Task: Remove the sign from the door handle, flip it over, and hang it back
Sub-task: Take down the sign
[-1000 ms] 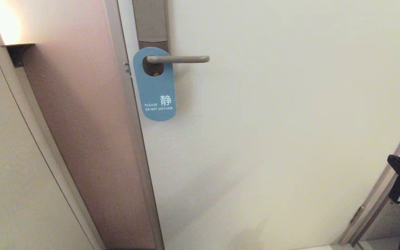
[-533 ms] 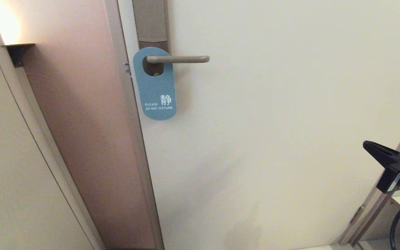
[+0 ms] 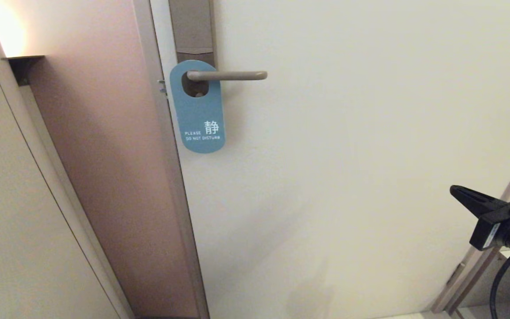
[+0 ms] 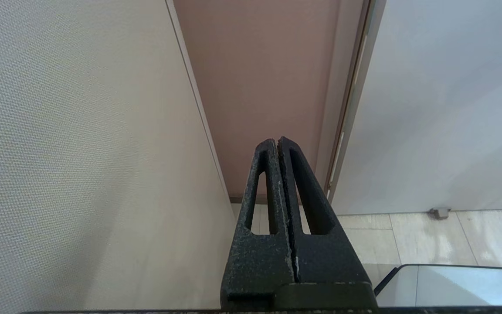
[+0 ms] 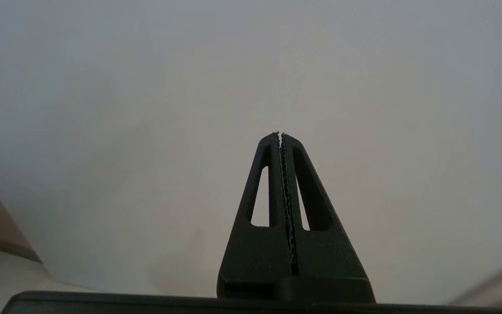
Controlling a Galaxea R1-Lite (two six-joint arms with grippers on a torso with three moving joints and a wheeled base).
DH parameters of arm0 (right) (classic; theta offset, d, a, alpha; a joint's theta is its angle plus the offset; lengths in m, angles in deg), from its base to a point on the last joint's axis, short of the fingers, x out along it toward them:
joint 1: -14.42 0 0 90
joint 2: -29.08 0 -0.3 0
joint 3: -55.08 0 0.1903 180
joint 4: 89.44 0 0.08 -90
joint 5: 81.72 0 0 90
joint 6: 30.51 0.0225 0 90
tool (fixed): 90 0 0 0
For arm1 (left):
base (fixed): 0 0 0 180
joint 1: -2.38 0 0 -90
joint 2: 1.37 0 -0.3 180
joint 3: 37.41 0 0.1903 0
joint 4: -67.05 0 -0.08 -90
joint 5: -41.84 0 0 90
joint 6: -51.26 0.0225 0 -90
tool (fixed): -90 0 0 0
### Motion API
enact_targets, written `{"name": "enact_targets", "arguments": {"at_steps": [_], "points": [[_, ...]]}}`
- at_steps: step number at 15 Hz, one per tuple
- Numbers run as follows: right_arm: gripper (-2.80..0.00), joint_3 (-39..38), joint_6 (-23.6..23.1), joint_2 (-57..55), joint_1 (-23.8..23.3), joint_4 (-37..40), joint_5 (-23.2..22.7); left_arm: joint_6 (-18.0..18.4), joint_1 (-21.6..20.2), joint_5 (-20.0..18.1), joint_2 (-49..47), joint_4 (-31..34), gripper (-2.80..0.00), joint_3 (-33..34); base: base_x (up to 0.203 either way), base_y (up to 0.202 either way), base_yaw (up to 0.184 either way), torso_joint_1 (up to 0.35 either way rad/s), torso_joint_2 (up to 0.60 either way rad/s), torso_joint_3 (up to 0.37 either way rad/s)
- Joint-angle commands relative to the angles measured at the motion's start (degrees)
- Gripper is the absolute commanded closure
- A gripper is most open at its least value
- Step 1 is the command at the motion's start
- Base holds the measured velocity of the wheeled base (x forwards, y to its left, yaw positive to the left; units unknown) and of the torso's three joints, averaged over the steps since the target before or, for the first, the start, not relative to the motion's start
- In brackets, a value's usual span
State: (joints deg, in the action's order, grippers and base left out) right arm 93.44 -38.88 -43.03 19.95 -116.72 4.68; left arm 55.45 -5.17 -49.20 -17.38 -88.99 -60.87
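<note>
The sign [image 3: 197, 110] hangs on the door handle [image 3: 233, 75] with its blue "DO NOT DISTURB" side facing out, at the upper left of the door in the head view. The handle sits on a tall brown-grey plate [image 3: 191, 26]. My right gripper [image 3: 455, 192] is shut and empty at the far lower right of the head view, well below and right of the sign; in the right wrist view [image 5: 279, 134] it faces bare door. My left gripper [image 4: 276, 140] is shut and empty, low down, out of the head view.
The cream door [image 3: 370, 133] fills most of the head view. A grey door frame [image 3: 166, 177] and a pink-brown wall [image 3: 104, 155] lie left of it. A beige panel [image 3: 11, 199] stands at far left. A tiled floor [image 4: 429, 235] shows in the left wrist view.
My right gripper has moved a little left in the head view, toward the door. The sign still hangs on the handle.
</note>
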Motion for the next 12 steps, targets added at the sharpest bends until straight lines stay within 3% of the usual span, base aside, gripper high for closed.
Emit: {"name": "enact_targets", "arguments": {"at_steps": [1,8,12], "points": [[0.00,-1.8,0.0,1.9,-0.1,-0.2,1.3,0.0,0.0,0.0,-0.1,0.0,0.00,0.0,0.000,0.000,0.000,0.000,0.00,0.000],[0.00,-13.4,3.9,22.4,-0.1,10.9,5.6,0.0,0.0,0.0,-0.1,-0.1,0.00,0.0,0.000,0.000,0.000,0.000,0.00,0.000],[0.00,-14.8,5.0,35.9,-1.9,24.6,7.7,0.0,0.0,0.0,-0.1,-0.1,0.00,0.0,0.000,0.000,0.000,0.000,0.00,0.000]]}}
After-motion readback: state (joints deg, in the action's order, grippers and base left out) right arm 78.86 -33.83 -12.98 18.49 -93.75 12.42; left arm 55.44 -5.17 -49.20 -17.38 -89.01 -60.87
